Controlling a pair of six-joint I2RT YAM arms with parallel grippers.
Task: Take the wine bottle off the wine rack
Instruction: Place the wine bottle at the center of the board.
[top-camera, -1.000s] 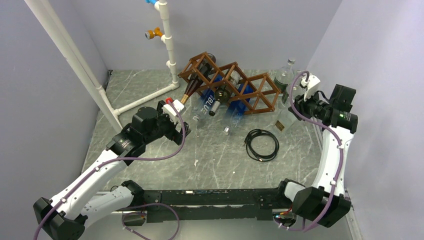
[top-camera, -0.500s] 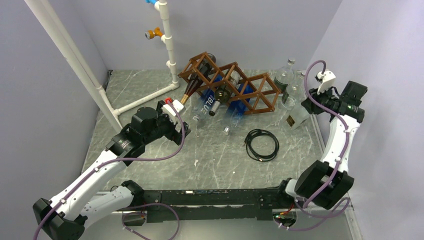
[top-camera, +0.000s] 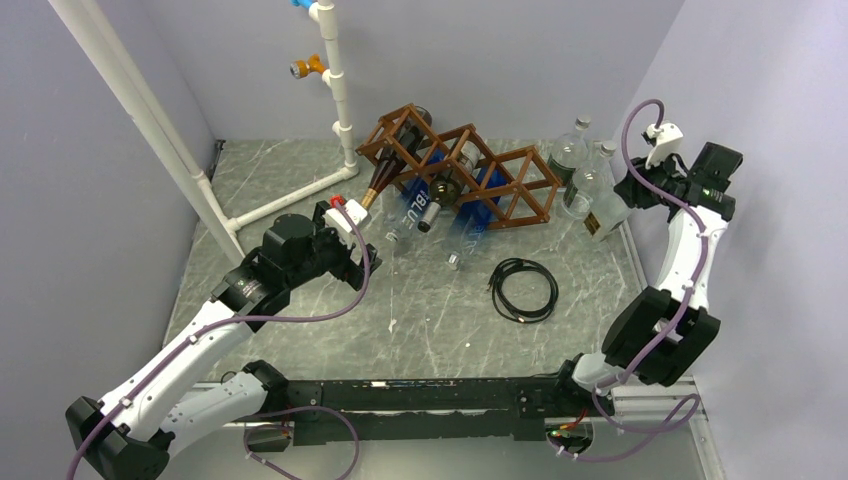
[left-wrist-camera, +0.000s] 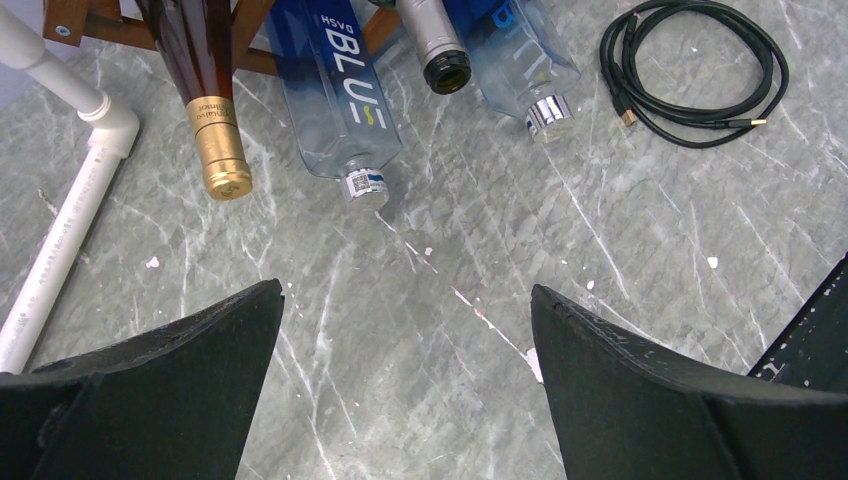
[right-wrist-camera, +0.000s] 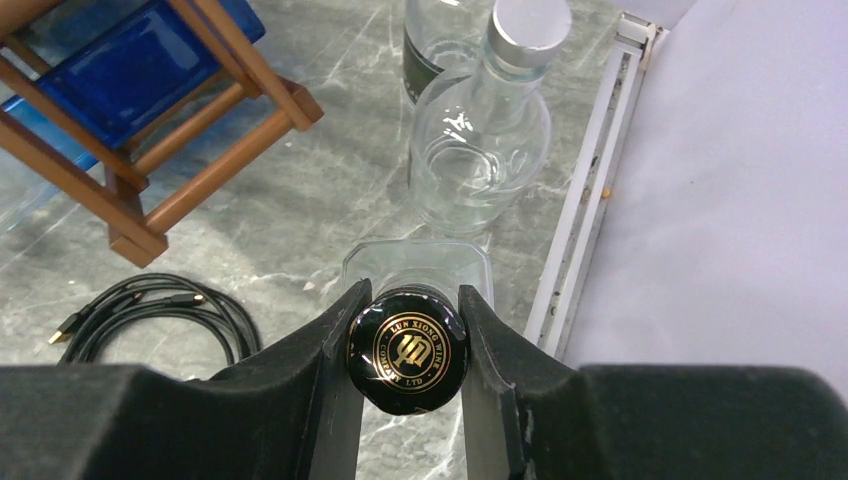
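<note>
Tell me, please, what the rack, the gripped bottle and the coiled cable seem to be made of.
The rack looks like matte brown-stained wood: squared slats. The bottle seems clear glossy glass, see-through at the shoulder; its black cap, plastic or metal. The cable: black rubber or plastic sheath, probably.

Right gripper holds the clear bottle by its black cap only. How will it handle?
Probably glass, so fragile; the clear bottle looks empty, so fairly light. Apt to swing or slip: the right gripper pinches only the smooth round cap. It is tilted near two standing bottles it could knock.
</note>
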